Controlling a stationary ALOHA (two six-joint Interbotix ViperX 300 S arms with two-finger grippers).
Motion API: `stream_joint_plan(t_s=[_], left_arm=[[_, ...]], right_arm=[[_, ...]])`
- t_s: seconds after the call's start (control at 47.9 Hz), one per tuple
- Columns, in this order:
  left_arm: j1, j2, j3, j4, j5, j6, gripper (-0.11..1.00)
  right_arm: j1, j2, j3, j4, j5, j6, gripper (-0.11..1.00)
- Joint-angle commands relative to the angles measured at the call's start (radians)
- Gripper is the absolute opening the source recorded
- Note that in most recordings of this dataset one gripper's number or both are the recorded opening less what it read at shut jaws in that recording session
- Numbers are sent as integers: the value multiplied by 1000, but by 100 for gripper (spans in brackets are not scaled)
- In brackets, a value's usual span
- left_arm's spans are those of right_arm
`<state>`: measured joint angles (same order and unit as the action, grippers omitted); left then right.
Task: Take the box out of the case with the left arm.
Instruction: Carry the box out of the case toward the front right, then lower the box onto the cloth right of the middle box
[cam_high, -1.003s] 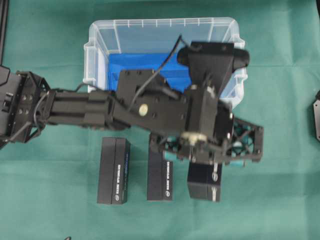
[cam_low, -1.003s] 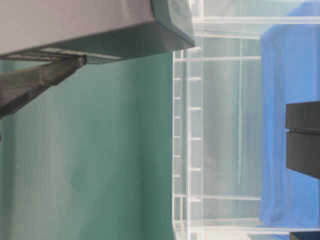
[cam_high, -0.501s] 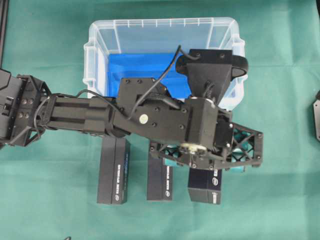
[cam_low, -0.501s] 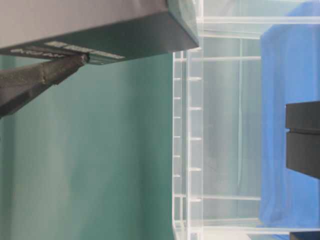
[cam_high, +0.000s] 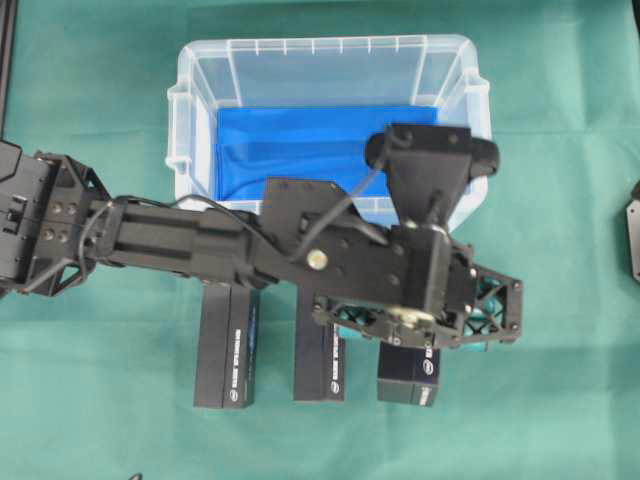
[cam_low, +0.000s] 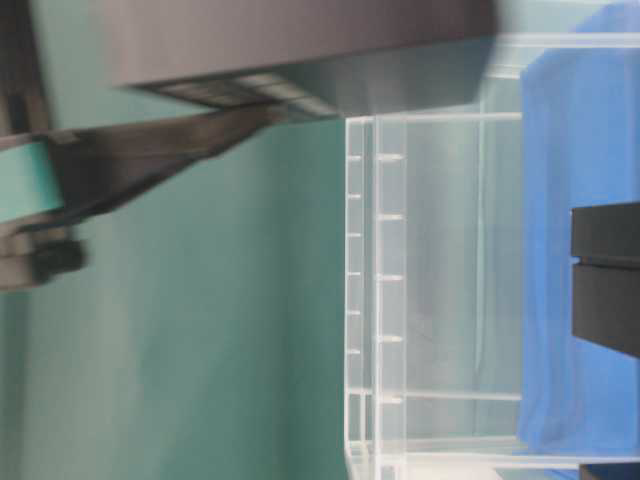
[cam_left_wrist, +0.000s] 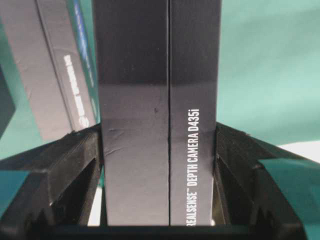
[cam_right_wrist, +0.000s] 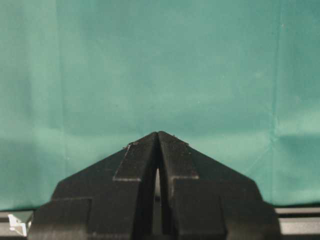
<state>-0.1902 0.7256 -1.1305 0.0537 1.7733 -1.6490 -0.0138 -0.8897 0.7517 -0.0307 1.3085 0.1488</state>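
Note:
The clear case (cam_high: 180, 110) with its blue sheet (cam_high: 290, 140) stands at the back of the green cloth. My left gripper (cam_high: 412, 335) is outside it, in front of its near right corner, shut on a black box (cam_high: 408, 376). In the left wrist view the box (cam_left_wrist: 150, 100), printed "DEPTH CAMERA D435i", fills the gap, and both black fingers (cam_left_wrist: 75, 160) press its sides. The table-level view shows the held box (cam_low: 300, 40) blurred beside the case wall (cam_low: 375, 280). My right gripper (cam_right_wrist: 158, 135) is shut and holds nothing.
Two more black boxes (cam_high: 227, 345) (cam_high: 320, 362) lie side by side on the cloth, left of the held one; one shows in the left wrist view (cam_left_wrist: 55, 75). The left arm's long link (cam_high: 170, 240) crosses the case's near edge. A black part (cam_high: 632, 230) sits at the right edge.
The left gripper has lowered the box a little, next to the two boxes on the cloth. The grip is unchanged. The right gripper has not moved.

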Motion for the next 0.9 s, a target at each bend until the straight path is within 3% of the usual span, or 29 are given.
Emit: stream_joint_plan(t_s=[0.0,0.292,0.522,0.668,0.877], left_arm=[[-12,-63,46,9,-44,-3,60],[-29,-175,379,31,-235,-67,60],[-32,-272,663,57,-485,-149,60],[-34,-281,733,74,-565,-163,60],[-34,-259,732,121,-580,-164,60]], right_arm=[[-2,5,-26,2,-2,2,7],[-2,6,-25,2,-2,2,7],[0,8,-23,2,-3,2,7],[-2,9,-23,2,-5,2,7],[0,9,-23,2,-6,3,7]])
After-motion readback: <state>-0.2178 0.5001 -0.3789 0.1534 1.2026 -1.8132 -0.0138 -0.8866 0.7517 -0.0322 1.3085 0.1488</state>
